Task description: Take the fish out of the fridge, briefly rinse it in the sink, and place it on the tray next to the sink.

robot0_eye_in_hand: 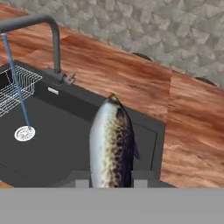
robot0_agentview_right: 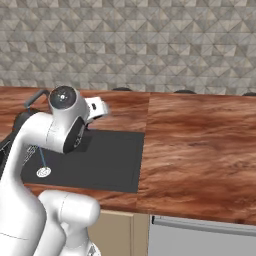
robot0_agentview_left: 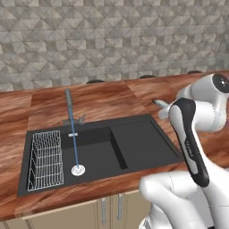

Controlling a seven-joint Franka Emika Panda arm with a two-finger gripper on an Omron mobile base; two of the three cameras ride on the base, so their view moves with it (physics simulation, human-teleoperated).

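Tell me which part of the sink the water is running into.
The basin with the round drain, beside the wire rack. The faucet streams onto that drain; the flat drainboard gets no water.

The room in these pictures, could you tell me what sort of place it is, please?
A rendered kitchen, it seems: a black single-basin sink with a running faucet set in a wooden counter, a grey tiled backsplash, and cabinet doors below.

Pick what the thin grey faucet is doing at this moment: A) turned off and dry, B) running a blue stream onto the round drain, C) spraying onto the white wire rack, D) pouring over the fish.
B: in the left base view a thin blue stream falls from the thin grey faucet straight onto the round drain in the black sink, beside the wire rack.
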